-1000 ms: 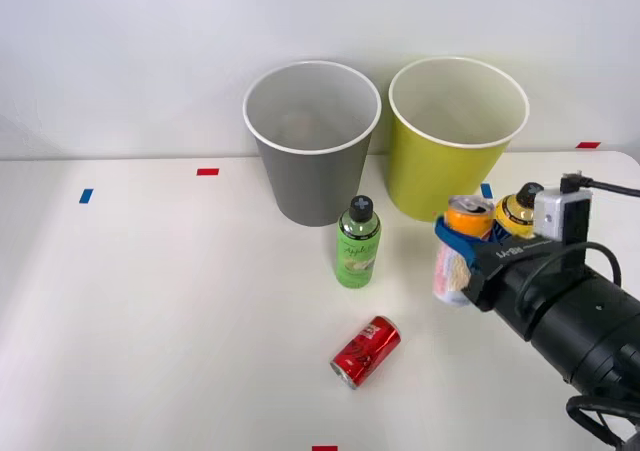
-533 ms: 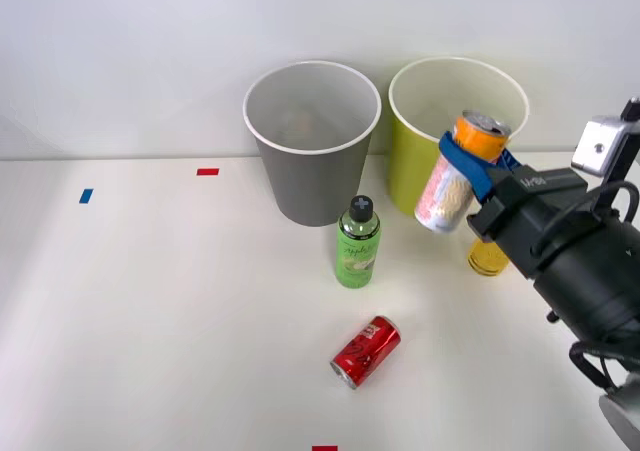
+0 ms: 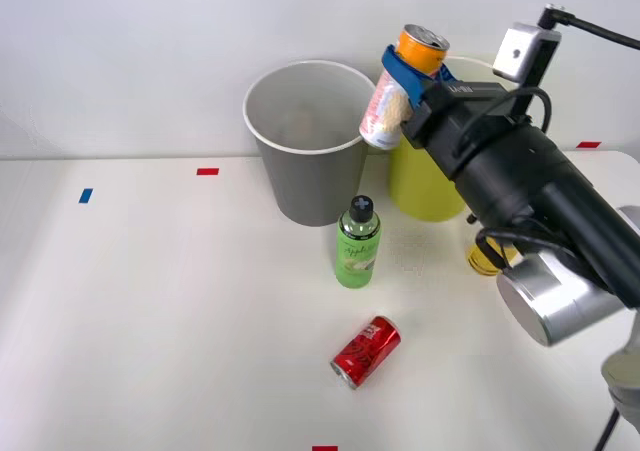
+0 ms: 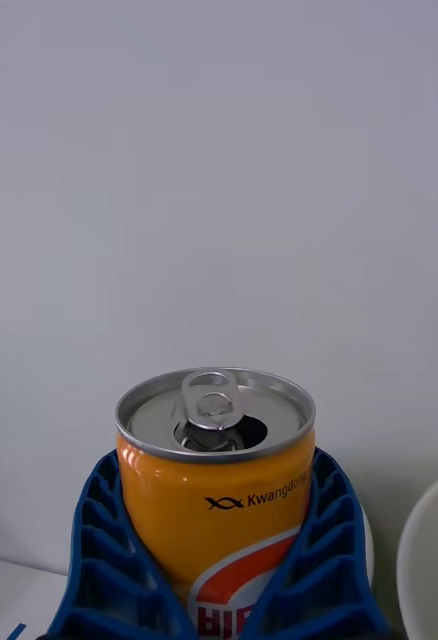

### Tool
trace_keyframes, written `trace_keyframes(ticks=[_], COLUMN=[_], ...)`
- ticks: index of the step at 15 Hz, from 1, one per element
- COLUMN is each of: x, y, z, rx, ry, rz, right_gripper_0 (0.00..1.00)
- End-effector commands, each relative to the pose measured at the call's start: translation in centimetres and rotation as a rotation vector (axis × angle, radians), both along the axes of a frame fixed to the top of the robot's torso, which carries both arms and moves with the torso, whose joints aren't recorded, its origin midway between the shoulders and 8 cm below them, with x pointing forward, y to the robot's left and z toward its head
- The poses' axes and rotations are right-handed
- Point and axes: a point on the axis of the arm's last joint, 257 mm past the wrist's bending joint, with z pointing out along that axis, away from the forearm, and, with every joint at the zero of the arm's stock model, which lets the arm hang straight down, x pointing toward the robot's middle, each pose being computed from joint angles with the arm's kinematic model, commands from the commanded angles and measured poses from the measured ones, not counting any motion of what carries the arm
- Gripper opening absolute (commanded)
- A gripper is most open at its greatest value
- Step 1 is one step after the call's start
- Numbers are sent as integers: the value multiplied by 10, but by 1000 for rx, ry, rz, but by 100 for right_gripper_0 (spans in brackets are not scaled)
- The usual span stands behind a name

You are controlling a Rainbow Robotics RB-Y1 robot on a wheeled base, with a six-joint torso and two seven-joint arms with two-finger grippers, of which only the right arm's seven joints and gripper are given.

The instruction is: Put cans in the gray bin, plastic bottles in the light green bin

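The right gripper [image 3: 408, 69] pinches the orange and cream-white metal can [image 3: 400, 89], tilted, between both bin rims. Released here, it may clip the tall gray bin [image 3: 312, 141] below, or drop into the lime bin [image 3: 425, 179] behind. The wrist view shows its opened pull-tab top.

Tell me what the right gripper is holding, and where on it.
The orange and white can, clamped around its upper body by the right gripper, just below the top rim.
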Motion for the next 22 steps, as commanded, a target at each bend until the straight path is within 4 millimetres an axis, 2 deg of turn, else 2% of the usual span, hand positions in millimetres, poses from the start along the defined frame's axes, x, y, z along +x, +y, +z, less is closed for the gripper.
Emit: trace_keyframes(ticks=[1,4,8,11,13,15,17,20,22], x=[30,45,70,89,100,109,115,116,116], y=[37,58,73,90,102,109,117,118,118], z=[10,11,17,10,-3,-11,-12,-11,-12], rx=[-15,-21,-53,-92,-126,-153,-160,-167,-157], ry=[-13,-4,-1,14,37,51,59,52,59], rz=[18,32,26,17,16,7,8,1,3], right_gripper_0=[0,0,0,0,0,0,0,0,69])
